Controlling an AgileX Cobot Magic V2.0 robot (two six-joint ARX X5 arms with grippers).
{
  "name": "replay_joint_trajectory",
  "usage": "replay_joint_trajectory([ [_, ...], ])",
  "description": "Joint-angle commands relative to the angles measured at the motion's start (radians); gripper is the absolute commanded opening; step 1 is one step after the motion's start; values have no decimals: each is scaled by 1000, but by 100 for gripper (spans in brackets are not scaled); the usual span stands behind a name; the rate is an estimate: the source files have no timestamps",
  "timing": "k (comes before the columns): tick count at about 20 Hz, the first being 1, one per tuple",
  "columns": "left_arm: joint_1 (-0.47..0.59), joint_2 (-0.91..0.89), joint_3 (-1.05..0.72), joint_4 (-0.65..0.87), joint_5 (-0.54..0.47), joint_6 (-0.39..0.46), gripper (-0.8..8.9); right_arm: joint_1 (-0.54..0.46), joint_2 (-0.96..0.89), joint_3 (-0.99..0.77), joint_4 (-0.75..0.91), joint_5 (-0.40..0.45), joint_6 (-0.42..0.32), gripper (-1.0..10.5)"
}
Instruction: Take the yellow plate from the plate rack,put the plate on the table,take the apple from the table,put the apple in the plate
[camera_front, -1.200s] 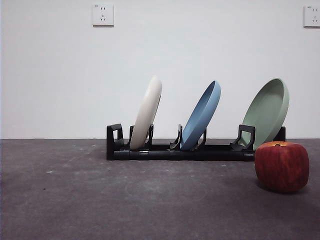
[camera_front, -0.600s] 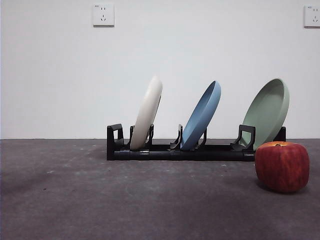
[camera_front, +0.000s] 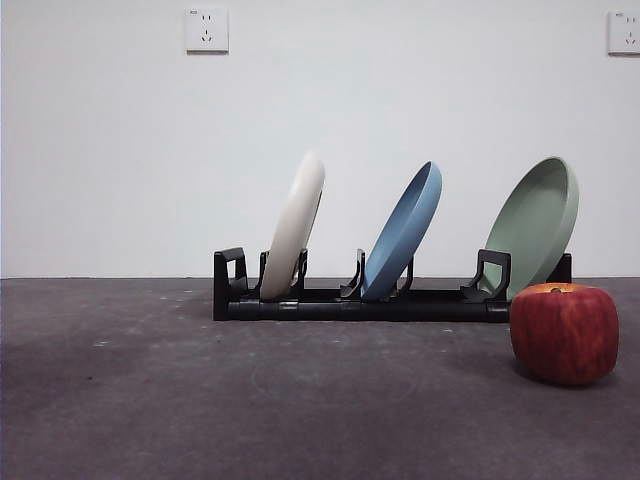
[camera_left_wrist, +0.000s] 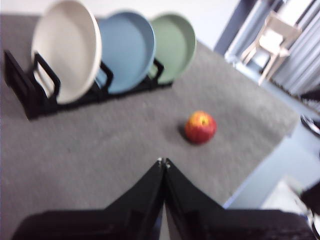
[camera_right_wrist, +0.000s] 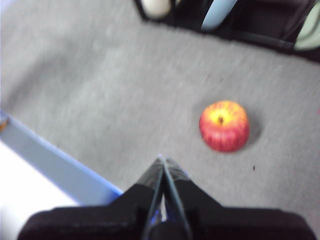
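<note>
Grey mottled table (camera_front: 200, 400), white wall with sockets behind, left pincer (camera_left_wrist: 163, 161) and right pincer (camera_right_wrist: 162, 159) both closed, empty.

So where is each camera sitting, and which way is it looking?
Front view: low, near table height, looking level at the plate rack and the apple; no robot part shows.
Left wrist view: on the left arm, looking down at the rack, yellow plate and apple; the shut left gripper shows.
Right wrist view: on the right arm, above the apple; the shut right gripper shows.
All three share the apple and the rack.
</note>
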Motion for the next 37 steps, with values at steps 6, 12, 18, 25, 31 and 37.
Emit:
replay_joint_trajectory([
  [6, 2, 11, 5, -61, -69, 103, 155, 3, 31, 11, -5, 11, -20, 72],
  [12, 2, 11, 5, -58, -79, 98, 569, 3, 31, 11, -5, 11, 18, 629],
  [18, -10, 58, 10, 96, -72, 8, 566, 3, 31, 11, -3, 10, 27, 629],
  [25, -208, 358, 140, 368, -151, -87, 563, 3, 31, 11, -3, 10, 38, 629],
  [31, -332, 749, 440, 414, -249, -77, 563, 3, 31, 11, -2, 10, 38, 629],
  [37, -378, 1084, 724, 424, -380, -77, 562, 3, 31, 11, -2, 10, 45, 629],
])
